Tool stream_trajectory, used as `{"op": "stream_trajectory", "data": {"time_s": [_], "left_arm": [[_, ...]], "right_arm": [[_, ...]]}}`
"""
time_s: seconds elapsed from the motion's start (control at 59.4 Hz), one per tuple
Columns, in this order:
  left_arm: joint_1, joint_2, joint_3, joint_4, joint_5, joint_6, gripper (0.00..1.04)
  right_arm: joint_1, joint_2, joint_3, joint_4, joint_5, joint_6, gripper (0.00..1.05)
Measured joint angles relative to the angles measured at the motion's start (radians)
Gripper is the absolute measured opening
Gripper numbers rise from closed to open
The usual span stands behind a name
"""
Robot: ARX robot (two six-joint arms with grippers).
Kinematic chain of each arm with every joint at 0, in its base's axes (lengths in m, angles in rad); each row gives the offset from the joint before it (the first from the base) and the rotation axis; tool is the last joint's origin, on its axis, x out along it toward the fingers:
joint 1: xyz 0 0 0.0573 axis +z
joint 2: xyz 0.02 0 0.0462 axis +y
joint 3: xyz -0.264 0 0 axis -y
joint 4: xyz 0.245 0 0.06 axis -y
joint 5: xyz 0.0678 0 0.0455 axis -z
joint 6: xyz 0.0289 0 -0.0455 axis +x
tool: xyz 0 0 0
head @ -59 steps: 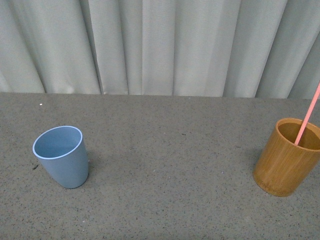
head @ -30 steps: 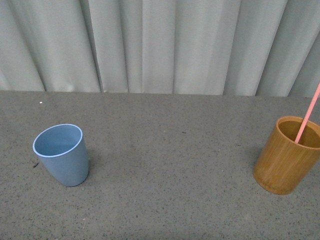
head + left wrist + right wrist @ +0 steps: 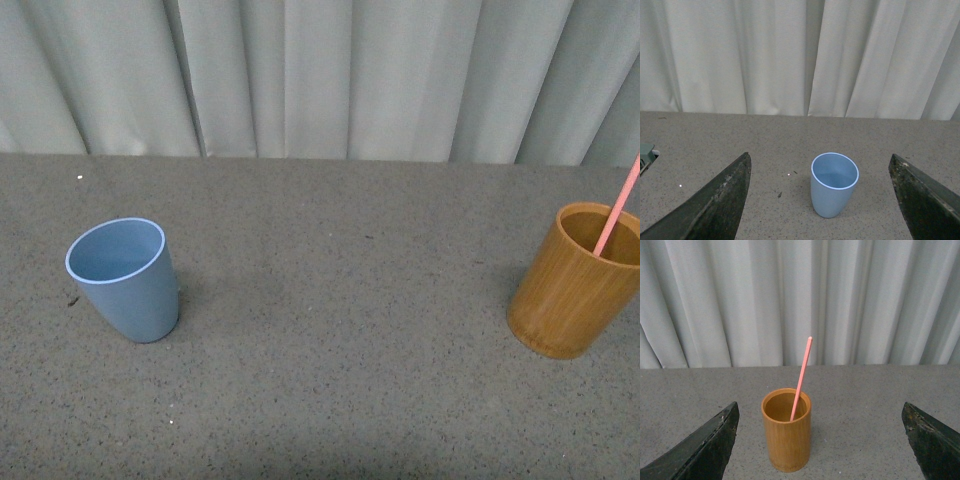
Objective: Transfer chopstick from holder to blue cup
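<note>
The blue cup (image 3: 124,280) stands upright and empty on the left of the grey table; the left wrist view shows the blue cup (image 3: 834,185) too. At the right edge stands the orange-brown holder (image 3: 575,283), with one pink-red chopstick (image 3: 618,208) leaning in it. From the right wrist, the holder (image 3: 786,429) and the chopstick (image 3: 801,377) sit ahead of the jaws. My left gripper (image 3: 820,200) is open, the cup some way beyond its fingers. My right gripper (image 3: 821,440) is open, the holder ahead and off-centre. Neither arm shows in the front view.
A pleated pale curtain (image 3: 320,80) hangs along the table's far edge. The speckled grey tabletop (image 3: 350,330) stretches between cup and holder. A small grey-green object (image 3: 646,152) sits at the frame edge in the left wrist view.
In the front view the cup and holder sit a little higher in the picture than a second ago, as the view shifts. Neither object has changed place on the table.
</note>
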Motion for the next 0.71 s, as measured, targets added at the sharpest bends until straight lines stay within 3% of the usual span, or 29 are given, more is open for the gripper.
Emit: {"op": "stream_trajectory", "data": {"time_s": [0.101,0.708], "left_arm": [[0.000,0.000,0.000,0.000,0.000,0.000,0.95],[0.000,0.000,0.000,0.000,0.000,0.000,0.98]], "right_arm": [[0.000,0.000,0.000,0.000,0.000,0.000,0.95],[0.000,0.000,0.000,0.000,0.000,0.000,0.95]]}}
